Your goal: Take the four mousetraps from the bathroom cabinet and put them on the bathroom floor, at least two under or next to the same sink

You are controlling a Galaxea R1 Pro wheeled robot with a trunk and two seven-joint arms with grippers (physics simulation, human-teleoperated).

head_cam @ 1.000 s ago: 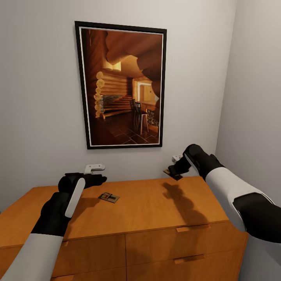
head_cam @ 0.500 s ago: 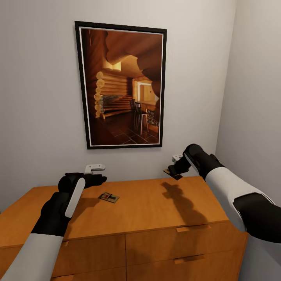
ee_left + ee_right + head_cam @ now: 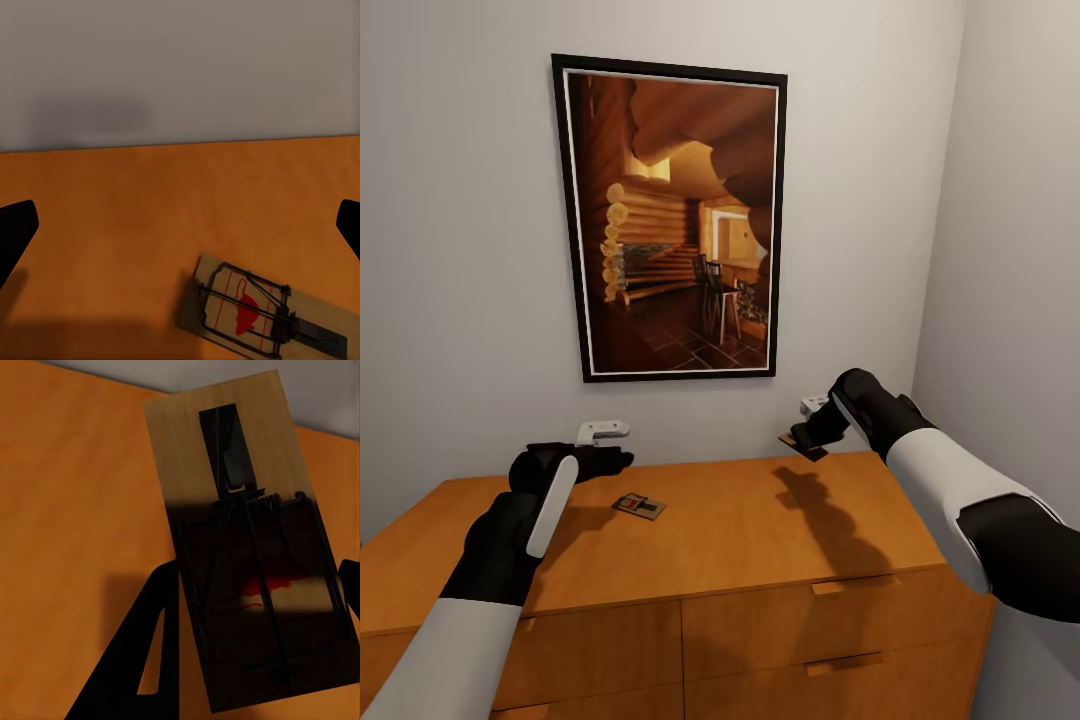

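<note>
Right gripper [image 3: 807, 432] pinches one mousetrap [image 3: 251, 555] above the cabinet [image 3: 760, 540]; left gripper [image 3: 600, 452], spread and empty, hovers by the second mousetrap [image 3: 640, 507] on top: light, rigid, likely best taken by board edges.

The head camera looks forward and down over the cabinet [image 3: 740, 540] top, which both wrist cameras view from close above.
</note>
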